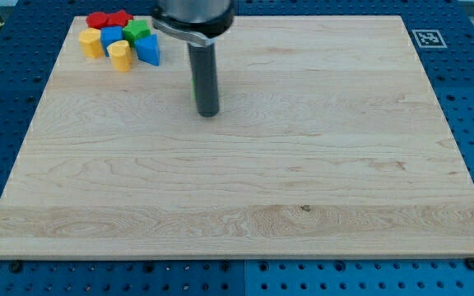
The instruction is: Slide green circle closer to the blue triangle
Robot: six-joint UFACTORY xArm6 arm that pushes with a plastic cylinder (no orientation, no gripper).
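Counting from the view's left, the cluster on the pale wooden worktop (pixel 245 189) holds seven pieces. Left of the blue triangular block (pixel 148 51) sit two yellow blocks with rounded ends (pixel 90 43) (pixel 120 55) and one small blue block (pixel 111 35). Above and left of the triangle are two red blocks (pixel 97 18) (pixel 120 16), shapes unclear. One green block (pixel 136 31) touches its upper edge.

To the triangle's right, well apart, only a thin green sliver (pixel 192 86) shows against the rod's left side. I judge this to be the green circle, mostly hidden behind the one dark rod. My tip (pixel 208 113) rests on the worktop just right of that sliver. There are no fingers on this arm, so nothing is spread or pinched. Far right of the triangle is one black-and-white marker tag (pixel 425 37).

The risks:
- A round piece can roll off the side of a round rod if the push is off-centre.
- Too long a push would ram the triangle and scatter the cluster.
- The other green block could be mistaken for the target.
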